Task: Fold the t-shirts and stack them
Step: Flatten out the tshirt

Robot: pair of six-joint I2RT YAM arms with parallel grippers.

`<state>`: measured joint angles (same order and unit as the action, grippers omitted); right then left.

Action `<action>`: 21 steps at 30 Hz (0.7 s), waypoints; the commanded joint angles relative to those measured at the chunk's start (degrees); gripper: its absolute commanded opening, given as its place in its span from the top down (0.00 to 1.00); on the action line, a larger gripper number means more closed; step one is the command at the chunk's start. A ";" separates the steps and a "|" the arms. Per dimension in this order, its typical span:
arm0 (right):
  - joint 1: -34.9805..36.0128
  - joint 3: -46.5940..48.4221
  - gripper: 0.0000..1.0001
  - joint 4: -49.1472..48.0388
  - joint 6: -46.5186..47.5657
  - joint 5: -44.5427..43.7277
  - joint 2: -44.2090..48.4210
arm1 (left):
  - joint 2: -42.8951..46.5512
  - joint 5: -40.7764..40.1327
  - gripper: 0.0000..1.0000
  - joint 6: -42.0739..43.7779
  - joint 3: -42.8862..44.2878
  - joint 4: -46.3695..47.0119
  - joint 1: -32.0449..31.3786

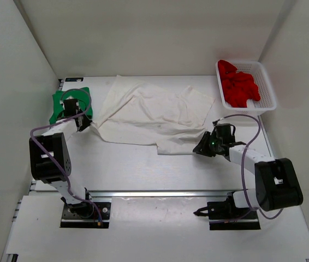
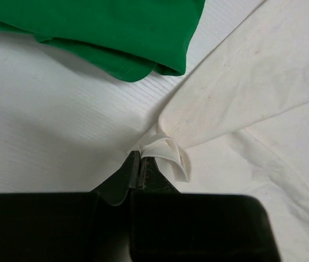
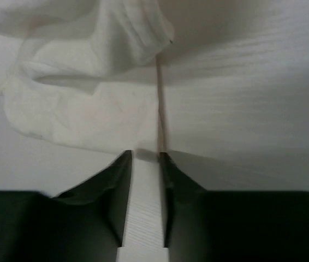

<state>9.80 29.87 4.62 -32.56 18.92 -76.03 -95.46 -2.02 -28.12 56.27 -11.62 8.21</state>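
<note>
The white t-shirt (image 1: 149, 112) lies spread and wrinkled across the middle of the table. My left gripper (image 1: 82, 126) is shut on its near-left corner, and the left wrist view shows a fold of the white t-shirt (image 2: 168, 153) pinched at the left gripper's (image 2: 139, 158) tips. The green t-shirt (image 1: 59, 102) lies folded just behind it, and shows in the left wrist view (image 2: 105, 27). My right gripper (image 1: 200, 148) is low on the table at the white shirt's near-right edge. The right gripper (image 3: 144, 155) is narrowly open with bare table between its fingers, and the white t-shirt (image 3: 78, 109) lies just ahead. The red t-shirt (image 1: 239, 84) is bunched in the basket.
A white mesh basket (image 1: 269, 90) stands at the back right corner. White walls close in the table on the left, back and right. The arm bases sit on a rail at the near edge.
</note>
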 commanded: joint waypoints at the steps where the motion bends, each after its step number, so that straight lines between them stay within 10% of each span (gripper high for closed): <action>1: -0.58 1.95 0.84 -6.01 0.21 4.36 -2.28 | 2.38 1.67 1.00 -0.80 1.82 1.07 0.05; 4: 2.93 0.99 1.00 -6.82 0.21 2.19 -0.36 | 2.82 2.02 1.00 -1.14 1.56 1.25 0.14; 13: 10.40 4.68 1.00 11.62 -2.51 9.83 23.81 | 2.30 2.64 1.00 -1.32 5.95 -0.42 -0.64; 21: -1.27 -3.06 0.99 -1.97 -3.40 15.45 11.81 | -0.16 2.46 1.00 -0.53 7.27 -1.39 -0.65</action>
<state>12.12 28.91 7.55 -35.20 32.99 -58.22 -95.50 -0.21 -28.95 60.93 -12.47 7.73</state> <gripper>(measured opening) 0.006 0.026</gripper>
